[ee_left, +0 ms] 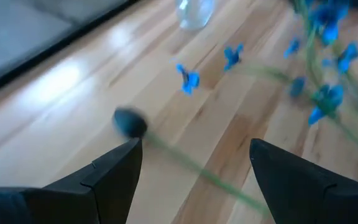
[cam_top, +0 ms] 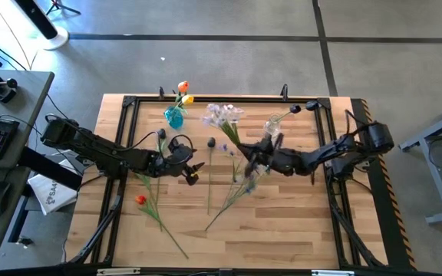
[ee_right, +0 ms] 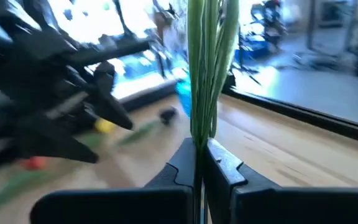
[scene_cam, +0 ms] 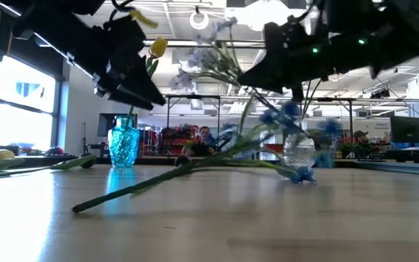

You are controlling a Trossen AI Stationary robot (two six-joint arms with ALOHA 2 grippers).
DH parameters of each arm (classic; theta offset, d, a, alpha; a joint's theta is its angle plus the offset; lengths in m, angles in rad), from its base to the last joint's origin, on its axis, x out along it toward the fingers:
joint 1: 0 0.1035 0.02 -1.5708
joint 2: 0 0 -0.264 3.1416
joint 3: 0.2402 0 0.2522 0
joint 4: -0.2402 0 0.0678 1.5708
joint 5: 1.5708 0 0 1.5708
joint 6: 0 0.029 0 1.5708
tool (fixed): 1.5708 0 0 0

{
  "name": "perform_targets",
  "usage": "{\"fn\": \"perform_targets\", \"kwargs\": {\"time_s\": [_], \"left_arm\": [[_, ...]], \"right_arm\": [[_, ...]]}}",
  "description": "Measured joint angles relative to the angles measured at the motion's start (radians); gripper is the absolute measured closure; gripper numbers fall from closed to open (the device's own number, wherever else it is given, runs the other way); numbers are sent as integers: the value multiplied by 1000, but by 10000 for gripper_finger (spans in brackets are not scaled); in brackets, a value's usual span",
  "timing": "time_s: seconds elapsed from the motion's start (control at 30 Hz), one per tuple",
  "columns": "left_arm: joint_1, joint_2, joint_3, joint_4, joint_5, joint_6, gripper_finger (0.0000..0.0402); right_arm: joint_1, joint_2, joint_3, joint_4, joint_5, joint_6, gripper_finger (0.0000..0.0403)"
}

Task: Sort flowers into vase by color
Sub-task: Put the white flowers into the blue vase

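Clamped tight in the right gripper (ee_right: 199, 163): a bundle of green stems (ee_right: 207, 68), rising straight up from between the closed fingers in the right wrist view. Seen from above, that gripper (cam_top: 258, 162) just right of frame centre, with the pale pink-white spray (cam_top: 222, 115) of the held bundle fanning toward upper centre and its stems running down to the fingers. Exact count of stems in the pinch not readable.

Spread wide and empty: the left gripper (cam_top: 192, 170), left of centre in the high view, its two dark fingers (ee_left: 114, 171) apart at the bottom of the left wrist view. Between them, on the wood, one dark-headed flower (ee_left: 130, 122) with a green stem running to the lower right. Beyond it, blurred blue clusters (ee_left: 325, 96) at upper right.

On the table (cam_top: 282, 238), counted in the high view:
- one red flower (cam_top: 140, 200), lower left of centre, lying flat;
- one blue vase (cam_top: 174, 117), upper left of centre, holding two flowers, one orange (cam_top: 182, 87) and one yellow (cam_top: 187, 100);
- one clear vase (cam_top: 273, 124), upper right of centre, with one dark-tipped stem (cam_top: 295, 110) reaching out of it.

In the low view, blue vase at left, clear vase (scene_cam: 298, 149) at right.
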Motion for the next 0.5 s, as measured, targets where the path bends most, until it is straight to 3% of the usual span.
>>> {"fn": "perform_targets", "kwargs": {"time_s": [0.2,0.37,0.5], "left_arm": [[-6,56,0,329,23,253,118],[18,178,0,645,166,411,118],[31,274,0,861,214,467,118]], "right_arm": [[24,46,-75,285,-88,-75,398],[44,90,-14,340,-189,-180,398],[59,108,46,342,-210,-266,398]]}}
